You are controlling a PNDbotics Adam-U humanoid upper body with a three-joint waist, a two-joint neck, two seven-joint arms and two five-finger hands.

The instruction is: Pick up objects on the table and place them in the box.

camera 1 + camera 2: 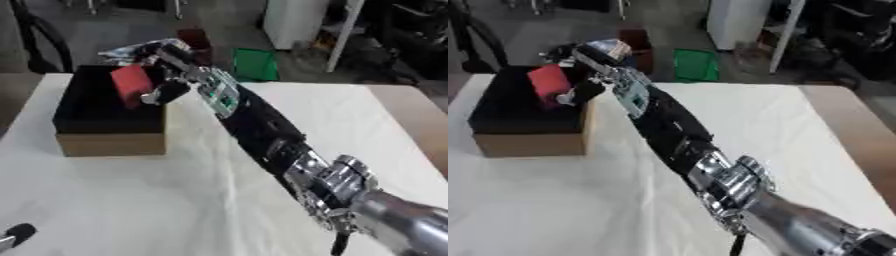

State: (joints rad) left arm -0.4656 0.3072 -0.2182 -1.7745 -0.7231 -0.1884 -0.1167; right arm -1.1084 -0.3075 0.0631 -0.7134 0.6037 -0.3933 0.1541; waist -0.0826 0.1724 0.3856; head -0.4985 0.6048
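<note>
Right arm (262, 130) reaches diagonally across table (131, 200); right hand (166, 75) fingers open, letting go of red block (131, 82) over box (105, 125)

Evenly and softly lit, with mild glare on the white tablecloth (131, 200) and faint shadow beside the cardboard box (112, 144). Blurred throughout, most around the right hand (157, 65); dim, murky background

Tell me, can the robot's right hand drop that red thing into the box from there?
Probably yes. The right hand is letting go of the red object over the open top of the box, and nothing shows between them.
</note>
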